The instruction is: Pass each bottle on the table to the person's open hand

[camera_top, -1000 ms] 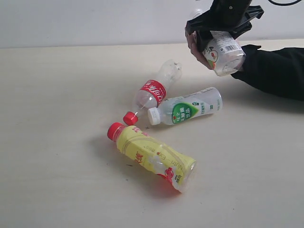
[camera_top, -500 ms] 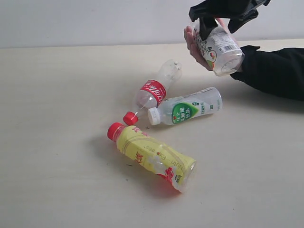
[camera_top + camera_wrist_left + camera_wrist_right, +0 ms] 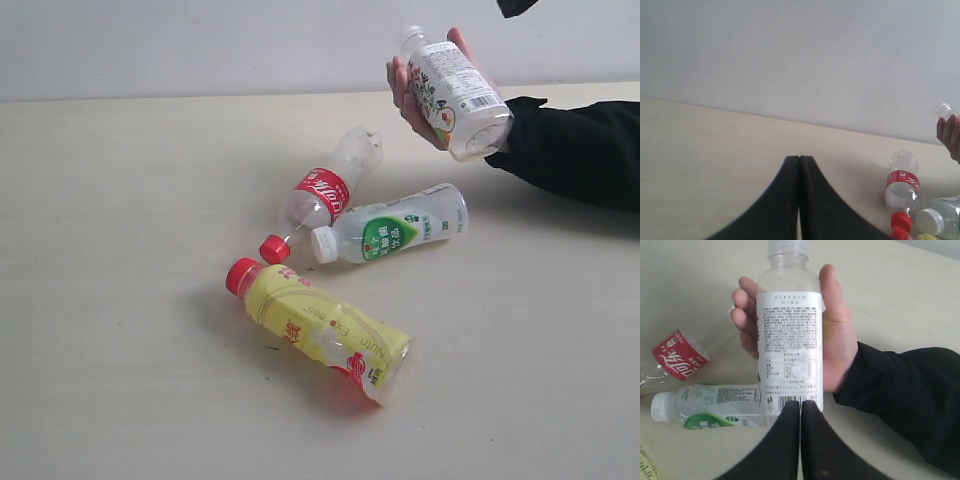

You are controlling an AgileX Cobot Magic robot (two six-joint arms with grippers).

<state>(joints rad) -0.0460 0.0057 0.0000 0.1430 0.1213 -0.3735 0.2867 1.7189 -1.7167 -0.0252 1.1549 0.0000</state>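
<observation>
the green bottle [image 3: 392, 228] lies on its side near the middle of the table [image 3: 120, 250], white cap toward the red bottle [image 3: 322, 195]. the red bottle also lies flat, just beside the green bottle's cap end, its red cap close to that white cap and its base angled away toward the wall [image 3: 790, 50]. the yellow bottle [image 3: 320, 328] lies on its side on the near side of the green bottle, apart from it, with its red cap toward the red bottle's cap. the floral bottle [image 3: 452, 95] is off the table, above and beyond the green bottle's base end, resting tilted in the hand [image 3: 837, 340]; the fingers sit behind it and the thumb runs along one side, with its cap end uppermost. a black sleeve [image 3: 575, 150] runs from the hand across the table, away from the green bottle. the right claw [image 3: 800, 407] has its two fingers pressed together with nothing between them; in the exterior view only a dark corner of it shows, higher than the floral bottle and clear of it. the left claw [image 3: 799, 162] is also closed tight and empty, hanging over bare table well off from the green bottle, past the red bottle.
</observation>
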